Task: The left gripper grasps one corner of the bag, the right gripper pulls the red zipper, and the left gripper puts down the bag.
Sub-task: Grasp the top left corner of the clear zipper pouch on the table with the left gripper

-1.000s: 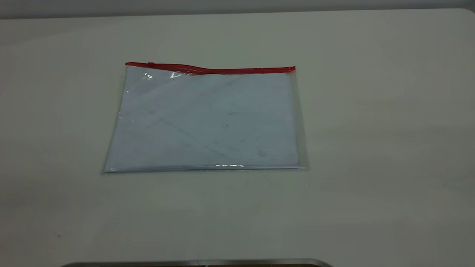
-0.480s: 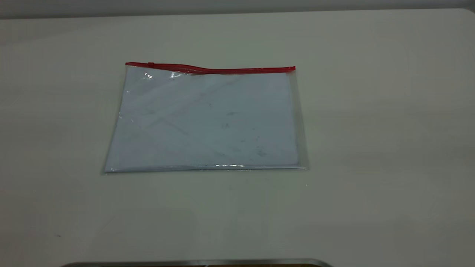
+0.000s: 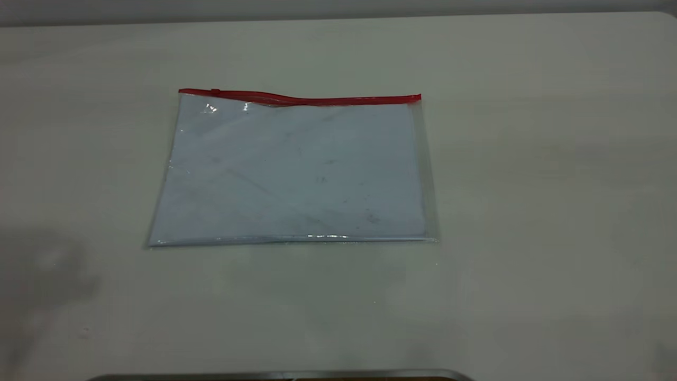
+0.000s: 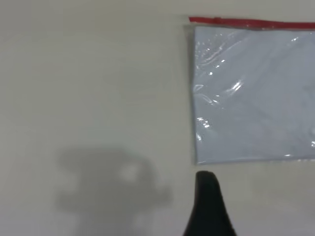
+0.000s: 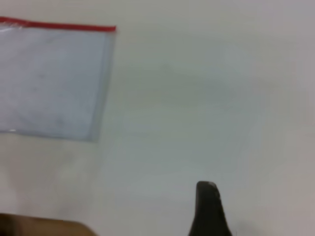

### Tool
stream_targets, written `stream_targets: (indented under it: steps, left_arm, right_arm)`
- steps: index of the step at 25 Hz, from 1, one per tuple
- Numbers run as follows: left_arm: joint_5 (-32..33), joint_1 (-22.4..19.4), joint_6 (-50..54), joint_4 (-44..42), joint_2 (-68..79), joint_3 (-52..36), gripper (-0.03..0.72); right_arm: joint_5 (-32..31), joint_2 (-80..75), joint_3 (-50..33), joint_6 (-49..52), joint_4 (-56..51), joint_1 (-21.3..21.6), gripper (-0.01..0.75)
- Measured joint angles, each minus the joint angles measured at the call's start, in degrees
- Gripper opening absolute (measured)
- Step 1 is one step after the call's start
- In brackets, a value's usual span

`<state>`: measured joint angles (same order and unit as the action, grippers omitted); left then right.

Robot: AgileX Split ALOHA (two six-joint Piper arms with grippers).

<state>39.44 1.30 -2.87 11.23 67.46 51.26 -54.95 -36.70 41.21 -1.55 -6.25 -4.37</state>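
The bag (image 3: 296, 169) lies flat on the table, a clear pouch with white sheets inside. The red zipper (image 3: 317, 99) runs along its far edge, with the small slider tab (image 3: 215, 91) near the left end. Neither gripper shows in the exterior view. In the left wrist view a black tip of my left gripper (image 4: 209, 196) hovers just off the bag's plain near corner (image 4: 198, 160); the red-strip corner (image 4: 192, 20) is farther off. In the right wrist view my right gripper (image 5: 207, 206) is over bare table, well away from the bag (image 5: 49, 78) and its red-strip corner (image 5: 113, 28).
The pale table (image 3: 529, 185) stretches wide on all sides of the bag. A grey metal edge (image 3: 280, 374) lies along the near border. A brown edge (image 5: 34, 226) shows at the rim of the right wrist view.
The bag has not moved. A dark shadow has spread over the table at the near left, and a fainter one at the near right.
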Motion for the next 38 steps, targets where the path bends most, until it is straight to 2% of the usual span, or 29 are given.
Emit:
stream_targets:
  steps: [6, 13, 20, 26, 38]
  left_arm:
    - [-5.6, 0.0, -4.4, 2.5, 16.4, 5.7, 0.59]
    - [-6.2, 0.0, -8.5, 3.6, 33.1, 16.6, 0.59]
    - [-0.2, -2.2, -13.0, 4.6, 46.7, 30.2, 0.59]
    - [5.1, -3.5, -23.8, 11.8, 56.4, 38.9, 0.59]
    - [1.3, -3.5, -37.9, 26.4, 68.2, 40.5, 0.59]
  right_arm:
    - [6.4, -11.5, 2.1, -0.1, -2.1, 0.0, 0.58]
    - [12.0, -21.5, 2.4, -2.1, -2.2, 0.0, 0.58]
    - [13.8, -25.4, 2.4, -3.3, -2.2, 0.0, 0.58]
    - [14.0, -25.4, 2.4, -4.7, -2.2, 0.0, 0.58]
    - [14.0, -25.4, 2.4, -5.0, -2.2, 0.0, 0.58]
